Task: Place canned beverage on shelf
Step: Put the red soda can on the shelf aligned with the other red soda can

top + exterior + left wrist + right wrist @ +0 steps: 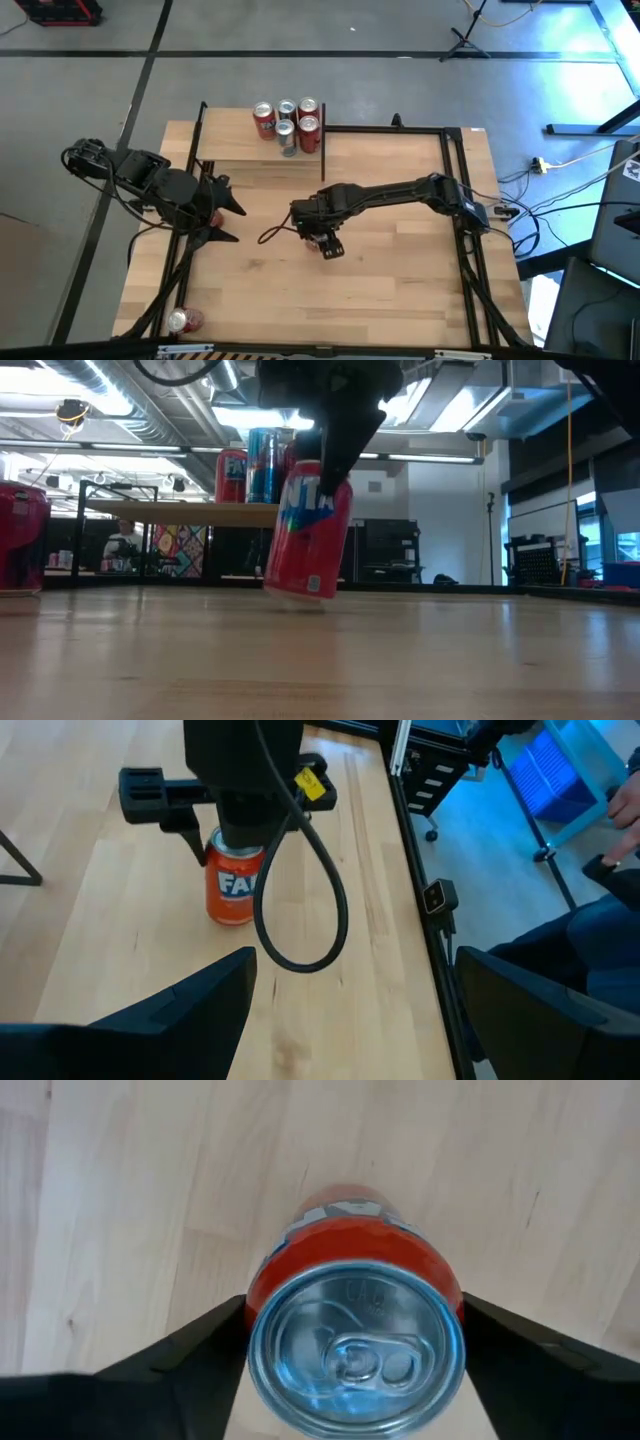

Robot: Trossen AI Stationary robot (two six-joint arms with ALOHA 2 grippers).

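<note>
From above, the right gripper (330, 246) hides the red can (308, 530) beneath it at the middle of the table (400, 280). Whether its fingers press the can or stand just off its sides cannot be told. The can has a silver top with a pull tab and white lettering, partly cut off, and leans slightly. The shelf (240, 150) at the far edge carries five cans (288, 125). The left gripper (222, 222) waits spread wide near the left edge.
</note>
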